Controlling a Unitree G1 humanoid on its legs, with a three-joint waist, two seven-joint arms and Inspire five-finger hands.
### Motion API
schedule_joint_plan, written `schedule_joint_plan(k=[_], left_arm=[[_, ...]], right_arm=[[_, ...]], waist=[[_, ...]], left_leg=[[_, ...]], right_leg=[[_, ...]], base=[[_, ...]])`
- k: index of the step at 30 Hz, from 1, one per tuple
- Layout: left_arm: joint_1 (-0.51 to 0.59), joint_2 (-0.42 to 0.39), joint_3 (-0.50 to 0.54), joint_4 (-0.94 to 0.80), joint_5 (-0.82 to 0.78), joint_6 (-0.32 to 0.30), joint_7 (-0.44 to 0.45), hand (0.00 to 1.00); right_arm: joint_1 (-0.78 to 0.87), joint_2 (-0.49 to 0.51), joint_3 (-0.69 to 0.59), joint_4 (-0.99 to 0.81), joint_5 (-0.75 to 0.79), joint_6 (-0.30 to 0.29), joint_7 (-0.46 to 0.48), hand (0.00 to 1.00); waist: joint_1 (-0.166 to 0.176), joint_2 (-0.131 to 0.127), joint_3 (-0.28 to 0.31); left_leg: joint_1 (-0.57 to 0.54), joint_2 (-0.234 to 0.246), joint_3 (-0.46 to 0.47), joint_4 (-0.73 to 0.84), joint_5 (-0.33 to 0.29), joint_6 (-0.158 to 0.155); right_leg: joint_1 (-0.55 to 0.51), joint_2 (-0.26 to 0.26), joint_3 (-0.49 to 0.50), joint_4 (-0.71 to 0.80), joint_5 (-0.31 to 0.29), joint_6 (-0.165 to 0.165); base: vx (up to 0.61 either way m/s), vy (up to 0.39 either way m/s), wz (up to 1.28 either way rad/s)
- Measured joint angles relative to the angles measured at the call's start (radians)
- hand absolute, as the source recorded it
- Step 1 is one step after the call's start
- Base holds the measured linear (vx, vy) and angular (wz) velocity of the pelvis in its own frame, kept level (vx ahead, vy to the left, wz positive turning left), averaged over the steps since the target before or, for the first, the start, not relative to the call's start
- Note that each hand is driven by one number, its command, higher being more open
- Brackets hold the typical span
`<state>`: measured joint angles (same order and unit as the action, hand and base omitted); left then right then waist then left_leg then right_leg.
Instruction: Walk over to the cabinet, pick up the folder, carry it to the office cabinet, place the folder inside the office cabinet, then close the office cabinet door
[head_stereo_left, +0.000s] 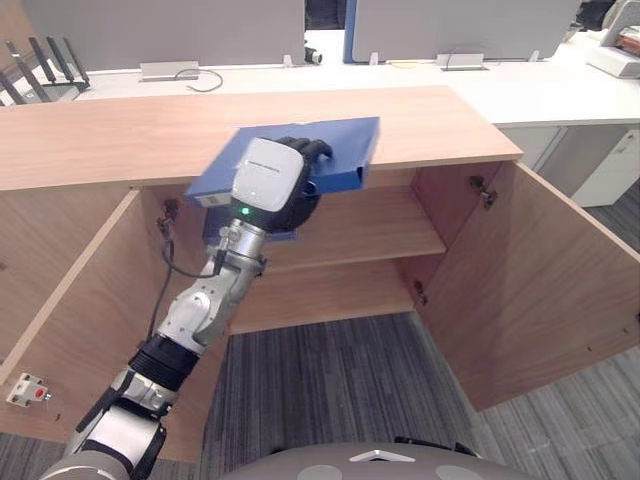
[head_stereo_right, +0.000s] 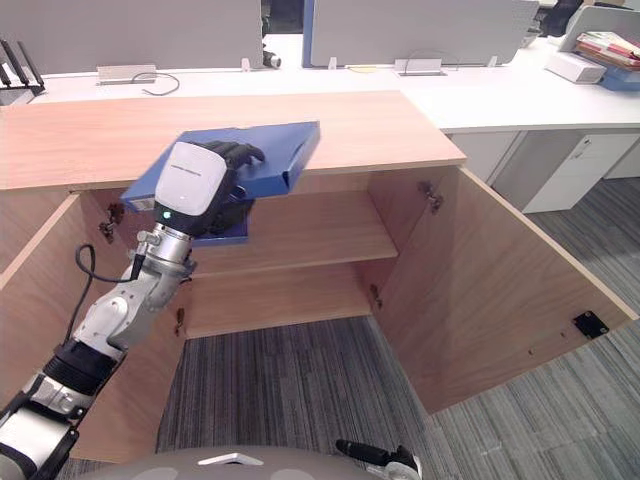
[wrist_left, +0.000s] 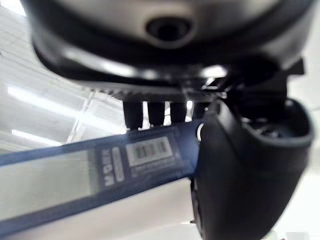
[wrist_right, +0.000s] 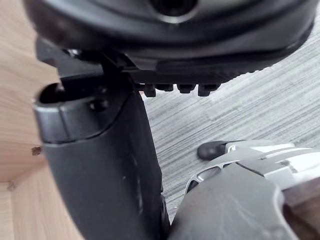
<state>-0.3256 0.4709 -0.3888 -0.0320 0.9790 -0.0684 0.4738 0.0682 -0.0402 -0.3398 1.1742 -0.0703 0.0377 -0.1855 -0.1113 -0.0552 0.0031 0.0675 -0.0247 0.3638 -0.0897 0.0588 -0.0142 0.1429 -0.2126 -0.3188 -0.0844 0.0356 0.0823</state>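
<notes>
At the front lip of the office cabinet's top (head_stereo_left: 100, 140), fingers (head_stereo_left: 305, 150) and thumb clamp the blue folder (head_stereo_left: 345, 145) by its labelled spine. The left hand (head_stereo_left: 270, 185) holds it tilted above the open compartment. Placing is the step in hand. Next, I judge, the folder must drop onto the shelf (head_stereo_left: 380, 225), clear of the open door (head_stereo_left: 540, 280). The right hand (wrist_right: 100, 165) hangs over carpet (wrist_right: 240, 110); I cannot tell whether it is clenched.

Your flat blue folder (head_stereo_left: 340, 148) sits in the dark left hand (head_stereo_left: 270, 185) over the wooden cabinet top (head_stereo_left: 120, 135) at its front edge, above the inner shelf (head_stereo_left: 385, 228); the open door (head_stereo_left: 540, 285) is on the right.
</notes>
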Motion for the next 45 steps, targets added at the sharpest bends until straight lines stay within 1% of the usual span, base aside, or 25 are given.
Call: schedule_joint_plan(k=[3,9,12,14,18,23,25,28,32,35,38,40,44,45], left_arm=[[0.022,-0.019,0.0,-0.017,-0.033,-0.024,0.001,0.0],[0.03,-0.062,0.016,-0.019,-0.054,-0.023,0.023,0.0],[0.063,-0.077,0.035,-0.052,-0.075,-0.023,0.034,0.0],[0.063,-0.088,0.044,-0.057,-0.107,-0.025,0.048,0.0],[0.063,-0.102,0.049,-0.064,-0.143,-0.038,0.064,0.0],[0.063,-0.099,0.04,-0.078,-0.163,-0.042,0.059,0.0],[0.064,-0.101,0.018,-0.124,-0.233,-0.046,0.039,0.0],[0.064,-0.11,-0.028,-0.19,-0.305,-0.071,0.019,0.0],[0.066,-0.133,-0.127,-0.23,-0.35,-0.111,-0.024,0.0],[0.067,-0.143,-0.168,-0.237,-0.375,-0.131,-0.059,0.0],[0.067,-0.143,-0.197,-0.249,-0.388,-0.131,-0.067,0.0],[0.067,-0.143,-0.198,-0.259,-0.388,-0.131,-0.067,0.0],[0.067,-0.143,-0.201,-0.283,-0.388,-0.131,-0.067,0.0],[0.067,-0.143,-0.206,-0.295,-0.388,-0.131,-0.067,0.0]], right_arm=[[0.001,-0.005,0.015,0.0,0.0,0.002,0.0,1.0],[0.001,-0.013,0.039,0.0,0.0,0.004,-0.001,1.0],[0.0,-0.015,0.052,0.0,0.0,0.006,-0.001,1.0],[-0.001,-0.022,0.078,0.001,-0.001,0.011,-0.002,1.0],[-0.01,-0.024,0.089,0.001,0.0,0.013,-0.003,1.0],[-0.019,-0.027,0.117,0.001,0.0,0.013,-0.014,1.0],[-0.023,-0.029,0.117,0.017,0.0,0.01,-0.017,1.0],[-0.025,-0.033,0.118,0.033,0.0,0.01,-0.017,1.0],[-0.019,-0.04,0.127,0.05,0.0,0.01,-0.017,1.0],[-0.014,-0.045,0.139,0.05,0.0,0.003,-0.018,1.0],[-0.01,-0.049,0.145,0.051,0.0,-0.003,-0.019,1.0],[-0.007,-0.05,0.147,0.051,0.0,-0.005,-0.019,1.0],[-0.004,-0.048,0.155,0.065,0.0,-0.006,-0.022,1.0],[-0.005,-0.047,0.155,0.068,0.0,-0.005,-0.022,1.0]], waist=[[0.002,0.003,-0.002],[0.006,0.005,-0.003],[0.004,0.006,-0.004],[0.011,0.005,-0.006],[0.022,0.006,-0.006],[0.025,0.006,-0.006],[0.025,0.005,-0.008],[0.025,0.006,-0.011],[0.022,0.011,-0.031],[0.019,0.019,-0.038],[0.018,0.023,-0.042],[0.019,0.023,-0.046],[0.022,0.014,-0.066],[0.022,0.012,-0.071]], left_leg=[[0.0,0.0,-0.003,0.0,-0.003,-0.001],[0.0,0.0,-0.005,0.0,-0.008,0.002],[0.006,0.0,-0.004,0.0,-0.013,0.001],[0.012,0.0,-0.004,0.0,-0.016,0.001],[0.012,0.001,-0.004,0.0,-0.013,0.006],[0.012,0.0,-0.005,0.0,-0.01,0.011],[0.012,0.003,-0.005,0.001,-0.008,0.012],[0.01,0.006,-0.004,0.0,-0.007,0.013],[0.008,0.006,0.003,0.0,-0.006,0.014],[0.008,0.006,0.01,0.0,-0.005,0.017],[0.008,0.003,0.009,0.0,-0.002,0.02],[0.007,0.002,0.008,0.0,-0.001,0.022],[-0.004,0.001,0.005,0.0,0.0,0.024],[-0.008,0.0,0.003,0.0,0.002,0.027]], right_leg=[[0.002,0.0,-0.002,0.0,-0.002,-0.002],[0.005,0.001,-0.004,0.0,-0.006,-0.01],[0.01,0.001,-0.005,0.0,-0.009,-0.014],[0.016,0.003,-0.005,0.0,-0.012,-0.018],[0.016,0.003,-0.005,0.0,-0.011,-0.013],[0.016,0.003,-0.006,0.0,-0.012,-0.007],[0.016,0.002,-0.001,0.006,-0.007,0.003],[0.014,0.002,0.003,0.006,-0.007,0.005],[-0.012,-0.006,0.017,0.052,-0.027,0.027],[-0.022,-0.009,0.024,0.066,-0.034,0.027],[-0.022,-0.012,0.024,0.067,-0.036,0.027],[-0.024,-0.014,0.025,0.067,-0.037,0.029],[-0.034,-0.015,0.023,0.069,-0.036,0.033],[-0.037,-0.015,0.022,0.068,-0.033,0.038]], base=[[-0.01,0.003,0.02],[0.0,0.001,0.01],[0.01,0.001,0.0],[0.0,0.0,0.0],[0.0,0.0,0.0],[0.0,0.0,0.0],[0.0,0.0,0.0],[0.0,0.0,0.0],[-0.02,0.009,-0.04],[-0.02,0.022,-0.07],[0.0,0.0,0.0],[0.0,0.0,0.0],[0.0,0.002,0.01],[0.02,0.007,0.04]])
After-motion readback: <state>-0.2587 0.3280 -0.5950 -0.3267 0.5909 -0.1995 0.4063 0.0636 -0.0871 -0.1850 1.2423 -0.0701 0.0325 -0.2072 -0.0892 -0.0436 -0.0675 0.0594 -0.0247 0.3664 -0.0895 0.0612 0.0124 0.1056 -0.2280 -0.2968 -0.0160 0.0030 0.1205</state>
